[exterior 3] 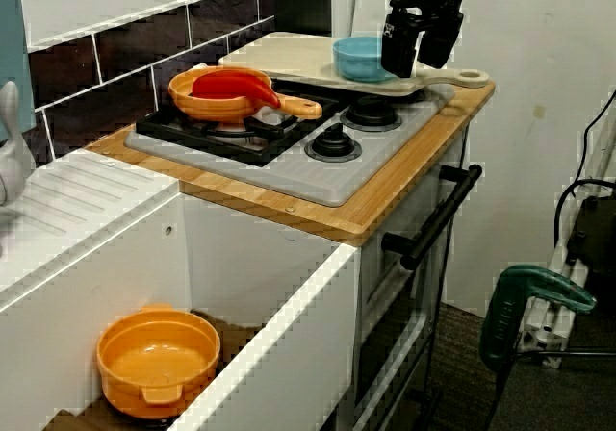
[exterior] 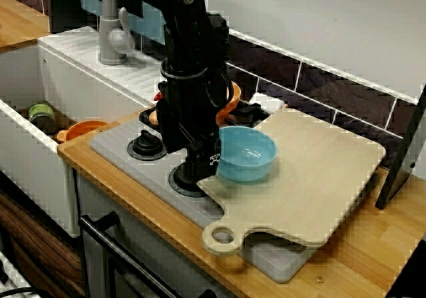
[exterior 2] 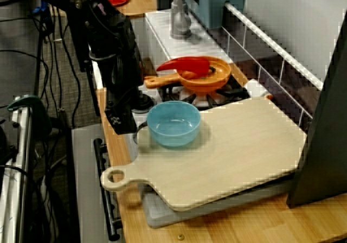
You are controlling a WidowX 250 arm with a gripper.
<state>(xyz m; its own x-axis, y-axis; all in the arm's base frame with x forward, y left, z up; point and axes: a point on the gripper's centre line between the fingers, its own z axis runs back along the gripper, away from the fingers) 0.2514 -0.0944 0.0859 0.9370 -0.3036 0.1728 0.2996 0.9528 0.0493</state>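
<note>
Pincer [exterior 3: 414,68], fingers spread open, hangs at the rim of an upright, round blue bowl [exterior: 247,153] on a chopping board [exterior: 319,178]; orange pan [exterior 2: 205,75] behind.

We see a light wooden worktop [exterior: 373,245]; flat on it lies a grey rectangular hob slab [exterior: 113,148] with black burners, its right half covered by a pale wooden paddle-shaped cutting board [exterior: 326,178], and a dark upright panel [exterior: 403,158] stands on the worktop's right end
</note>
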